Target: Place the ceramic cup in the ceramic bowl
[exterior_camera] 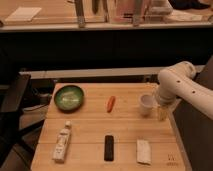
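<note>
The pale wooden table (90, 125) had a smooth, planked top with straight edges, and the hand hung close to its right edge. The robot's arm (182, 82), thick, white and rounded like moulded plastic, bent down over that edge. The gripper (162, 115) pointed down from its end with its yellowish fingers standing apart, clamped on nothing.

A dark chair (14, 102) stood off the table's far side from the hand, beyond the left edge. The ceramic bowl (69, 97), shallow, round, glossy green with a darker rim, sat well apart from the hand, across the table near the back left corner. A white bottle (61, 142) with a label lay on its side in the front row, far to the hand's left.

The ceramic cup (146, 104), small, plain white, round and without a handle, stood upright just beside the hand, on its left. No finger touched it.

A flat white packet (143, 151) lay nearer the front edge than the hand and slightly to its left. A slim black bar (109, 147) lay further left of that. A short orange carrot (111, 103) lay between the cup and the bowl. Bare wood stretched from cup to carrot and from carrot to bowl.
</note>
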Action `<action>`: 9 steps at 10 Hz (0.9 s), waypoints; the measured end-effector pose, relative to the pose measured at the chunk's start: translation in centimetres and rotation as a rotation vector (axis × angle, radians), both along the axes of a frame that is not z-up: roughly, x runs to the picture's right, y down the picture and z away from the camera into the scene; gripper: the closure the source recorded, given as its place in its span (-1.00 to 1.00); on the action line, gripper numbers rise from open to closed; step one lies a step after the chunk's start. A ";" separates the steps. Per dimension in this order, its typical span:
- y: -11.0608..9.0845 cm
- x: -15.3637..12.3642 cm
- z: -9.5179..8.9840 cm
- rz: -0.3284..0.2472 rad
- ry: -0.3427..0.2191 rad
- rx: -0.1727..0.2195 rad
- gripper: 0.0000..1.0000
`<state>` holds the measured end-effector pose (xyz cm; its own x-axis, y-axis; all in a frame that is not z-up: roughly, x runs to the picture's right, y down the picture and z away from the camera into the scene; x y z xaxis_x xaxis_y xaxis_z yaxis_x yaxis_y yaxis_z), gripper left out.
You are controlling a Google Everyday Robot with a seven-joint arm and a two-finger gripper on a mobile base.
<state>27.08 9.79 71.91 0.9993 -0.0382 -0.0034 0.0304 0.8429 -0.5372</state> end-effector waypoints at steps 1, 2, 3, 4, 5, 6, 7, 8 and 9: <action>0.2 0.1 0.3 -0.005 -0.002 0.001 -0.60; 0.4 0.1 0.8 -0.012 -0.005 0.000 -0.60; 0.3 -0.1 1.4 -0.024 -0.014 0.001 -0.60; 0.2 -0.3 2.2 -0.034 -0.022 0.002 -0.60; -0.1 -0.7 3.2 -0.049 -0.031 0.005 -0.60; -0.2 -0.8 3.5 -0.057 -0.037 0.006 -0.60; -0.1 -0.8 3.6 -0.062 -0.040 0.005 -0.60; 0.1 -0.7 3.8 -0.066 -0.042 0.005 -0.60; 0.3 -0.9 4.4 -0.077 -0.051 0.006 -0.60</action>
